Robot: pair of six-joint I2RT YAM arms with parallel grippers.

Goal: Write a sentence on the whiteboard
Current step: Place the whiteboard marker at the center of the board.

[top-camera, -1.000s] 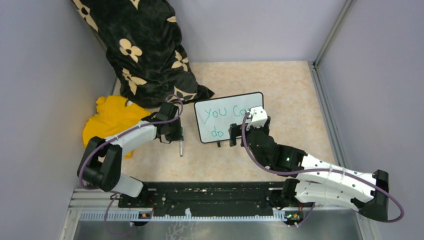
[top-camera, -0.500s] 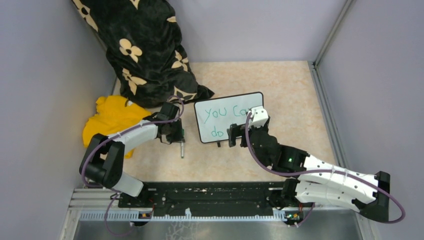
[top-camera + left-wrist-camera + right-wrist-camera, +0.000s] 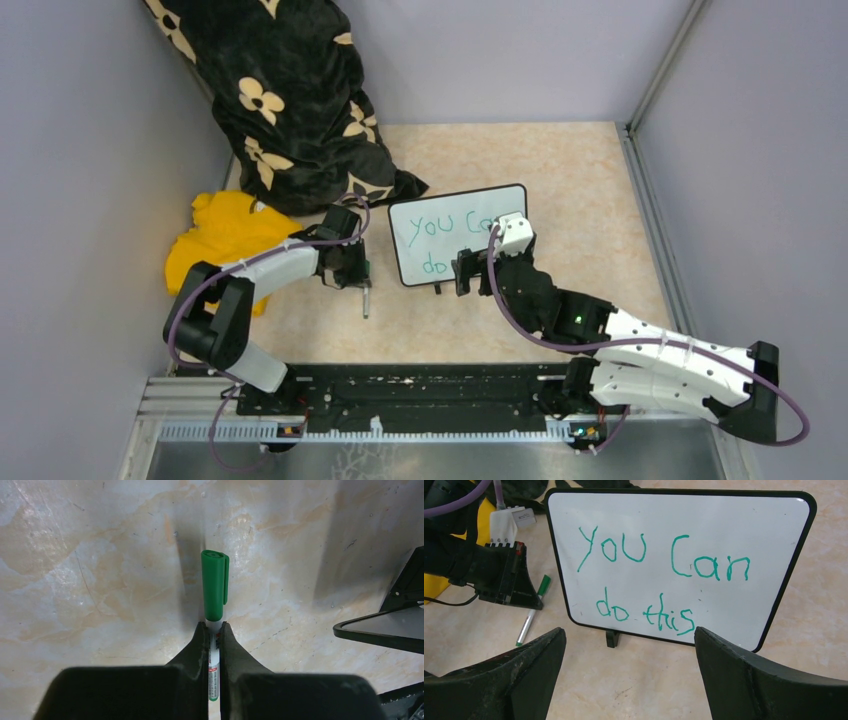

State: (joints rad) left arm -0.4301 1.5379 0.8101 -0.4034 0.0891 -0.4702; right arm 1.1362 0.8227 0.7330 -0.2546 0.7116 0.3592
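Whiteboard (image 3: 734,525) stands propped on its feet near the middle of the table (image 3: 580,170), face toward the arms. The sentence (image 3: 669,619), in green on two lines, reads "you can do this". The left gripper (image 3: 214,628) is clamped on the white barrel of a capped green marker (image 3: 215,587), just left of the board. The right gripper (image 3: 629,640) grasps nothing; its jaws are spread wide, facing the board's lower edge. A black flowered cloth (image 3: 290,100) and a yellow cloth (image 3: 225,235) lie at the far left.

The whiteboard (image 3: 445,245) stands on the table (image 3: 560,170), centrally. The marker (image 3: 366,298) is held just left of it. The cloth (image 3: 225,235) lies farther left. The blanket (image 3: 290,100) is heaped behind both.
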